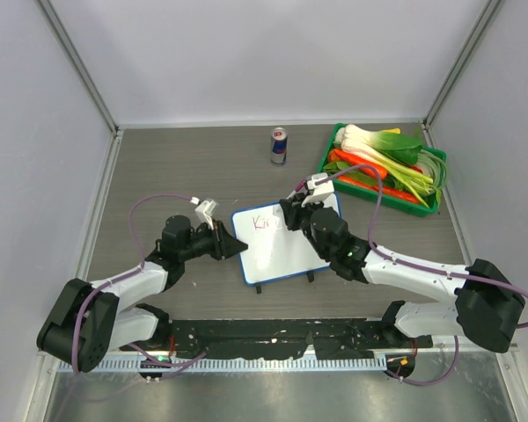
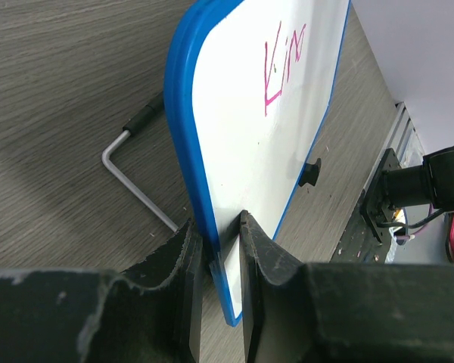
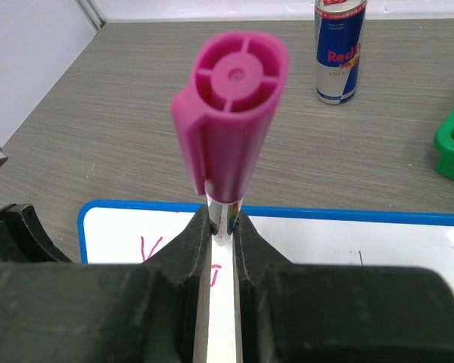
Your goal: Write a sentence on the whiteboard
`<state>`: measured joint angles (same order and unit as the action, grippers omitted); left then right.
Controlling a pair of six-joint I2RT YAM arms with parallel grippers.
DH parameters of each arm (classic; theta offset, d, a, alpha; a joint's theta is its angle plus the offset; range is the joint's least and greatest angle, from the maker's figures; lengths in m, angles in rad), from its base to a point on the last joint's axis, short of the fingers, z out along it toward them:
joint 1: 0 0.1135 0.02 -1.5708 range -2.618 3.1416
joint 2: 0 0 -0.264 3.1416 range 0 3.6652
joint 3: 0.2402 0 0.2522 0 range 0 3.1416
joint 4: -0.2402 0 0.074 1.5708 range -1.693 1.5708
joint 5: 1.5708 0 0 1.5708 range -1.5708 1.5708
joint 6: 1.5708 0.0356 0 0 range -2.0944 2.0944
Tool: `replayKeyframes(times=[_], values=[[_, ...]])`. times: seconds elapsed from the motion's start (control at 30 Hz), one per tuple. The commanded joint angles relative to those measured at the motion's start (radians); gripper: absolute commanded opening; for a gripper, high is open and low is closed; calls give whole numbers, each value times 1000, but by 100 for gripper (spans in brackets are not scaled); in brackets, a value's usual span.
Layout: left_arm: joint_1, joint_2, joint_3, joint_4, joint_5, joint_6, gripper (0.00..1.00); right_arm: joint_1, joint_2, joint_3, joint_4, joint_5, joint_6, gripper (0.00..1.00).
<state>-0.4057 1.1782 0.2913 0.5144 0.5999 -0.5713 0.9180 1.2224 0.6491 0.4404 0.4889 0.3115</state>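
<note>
Nearest, at the table's near edge, two arm bases side by side. Just beyond, left claw [image 1: 239,248] pressed onto the left rim of the board [image 1: 286,255]: one finger on the white face, the other behind, blue edge pinched between. Under that edge, a bent wire leg [image 2: 132,170] on the tabletop; board flat or propped, hard to tell.

Board in mid-table, long axis running left to right, right end swung slightly farther. Right claw [image 1: 290,214] over the board's far-left part, clamped tight on a pink marker [image 3: 231,113]. Cap end up toward the wrist camera, tip pointing down at the white and hidden behind the fingers; touching or not, impossible to say. Pink words [image 1: 268,221] begun at the far-left corner: a K and a few strokes, just left of the claw.

Likely crux of the next stroke: blank white lying right of the last letter, along the long axis. Hence travel rightward, right arm by far the nearer, left arm as anchor. Nothing on the white in that path; only the right forearm crossing the near-right corner.

Well beyond the far rim, a can [image 1: 279,146] upright. At far right, a green tray [image 1: 327,156] of vegetables, close to the board's far-right corner.
</note>
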Motion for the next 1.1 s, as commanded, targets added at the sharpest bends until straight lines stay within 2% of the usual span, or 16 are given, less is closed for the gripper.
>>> replayKeyframes(times=[0.0,1.07], values=[[-10,12,20,-11,-15,51,0,-7,9,43,49,25,-9,1],[-13,14,20,-13,-18,53,0,-10,-54,-58,-60,-58,44,1]])
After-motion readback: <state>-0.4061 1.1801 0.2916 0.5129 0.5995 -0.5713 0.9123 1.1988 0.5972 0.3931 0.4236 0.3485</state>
